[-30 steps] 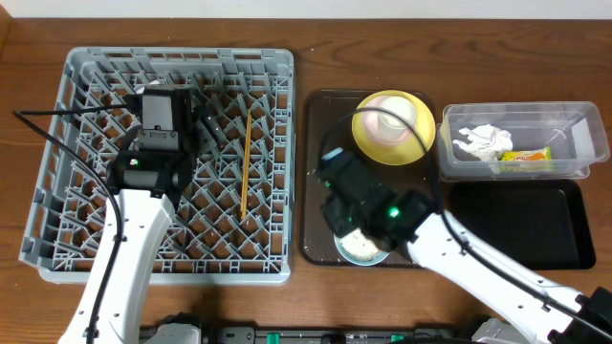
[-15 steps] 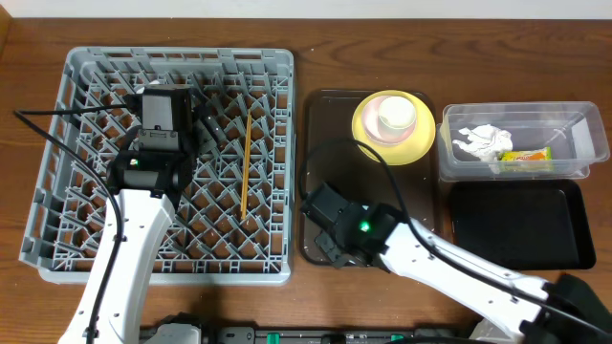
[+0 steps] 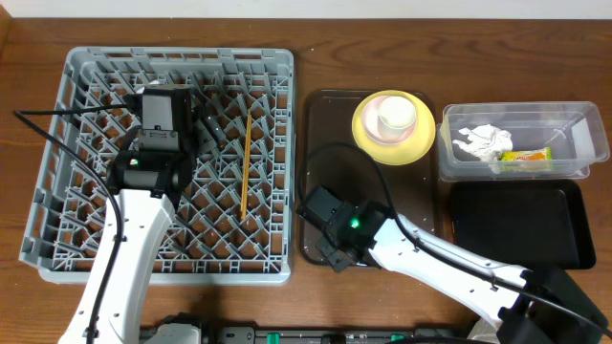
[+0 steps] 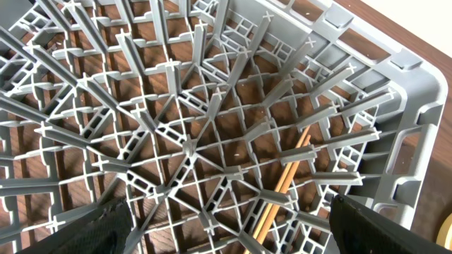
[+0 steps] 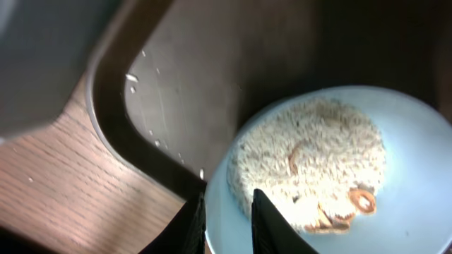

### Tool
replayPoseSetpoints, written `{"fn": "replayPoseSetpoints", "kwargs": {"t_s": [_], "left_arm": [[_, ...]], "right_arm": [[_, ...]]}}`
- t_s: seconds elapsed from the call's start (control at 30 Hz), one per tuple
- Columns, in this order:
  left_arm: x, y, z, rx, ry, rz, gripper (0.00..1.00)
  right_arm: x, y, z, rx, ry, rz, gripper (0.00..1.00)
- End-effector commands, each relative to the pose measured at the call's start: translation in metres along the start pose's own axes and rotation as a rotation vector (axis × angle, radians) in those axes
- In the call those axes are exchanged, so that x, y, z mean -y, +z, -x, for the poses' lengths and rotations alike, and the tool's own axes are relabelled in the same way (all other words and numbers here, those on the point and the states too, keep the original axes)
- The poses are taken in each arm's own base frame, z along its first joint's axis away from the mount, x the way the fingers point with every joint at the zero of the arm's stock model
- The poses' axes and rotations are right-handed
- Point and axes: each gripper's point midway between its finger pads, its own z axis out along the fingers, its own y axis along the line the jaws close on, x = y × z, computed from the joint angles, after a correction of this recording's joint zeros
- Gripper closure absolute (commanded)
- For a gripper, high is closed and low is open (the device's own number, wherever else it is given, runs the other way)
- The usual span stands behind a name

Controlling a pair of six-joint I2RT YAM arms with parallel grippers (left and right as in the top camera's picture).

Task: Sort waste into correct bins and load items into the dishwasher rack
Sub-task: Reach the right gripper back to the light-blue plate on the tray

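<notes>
As right fingers (image 5: 267,222) straddle it, blue bowl (image 5: 413,159) rim between.

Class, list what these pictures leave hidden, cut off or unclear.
- Light blue bowl: overhead, covered by the right arm.
- Right fingers: right wrist view, all but the tips cut by the bottom edge, so a grip on the bowl rim is uncertain.
- Chopsticks: left wrist view, lower ends cut off by the frame edge.

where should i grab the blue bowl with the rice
Pinch the rim of the light blue bowl from above, one finger inside, one outside, nearest the brown tray corner. It sits upright with rice scraps heaped in the middle; the right gripper straddles that rim.
</notes>
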Motion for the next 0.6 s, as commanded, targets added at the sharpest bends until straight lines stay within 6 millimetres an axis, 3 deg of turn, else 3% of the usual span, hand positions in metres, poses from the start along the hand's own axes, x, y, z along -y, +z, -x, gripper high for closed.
{"fn": "replayPoseSetpoints", "kwargs": {"t_s": [0.0, 0.33, 0.57], "left_arm": [[0.001, -0.002, 0.004, 0.011, -0.003, -0.003, 0.09], [0.001, -0.002, 0.004, 0.011, -0.003, -0.003, 0.09], [0.001, -0.002, 0.004, 0.011, -0.003, -0.003, 0.09]], "right_arm": [[-0.003, -0.001, -0.004, -0.019, 0.004, 0.003, 0.80], [-0.008, 0.004, -0.015, -0.058, 0.007, 0.036, 0.79], [-0.009, 0.005, -0.016, -0.063, 0.006, 0.046, 0.71]]}}
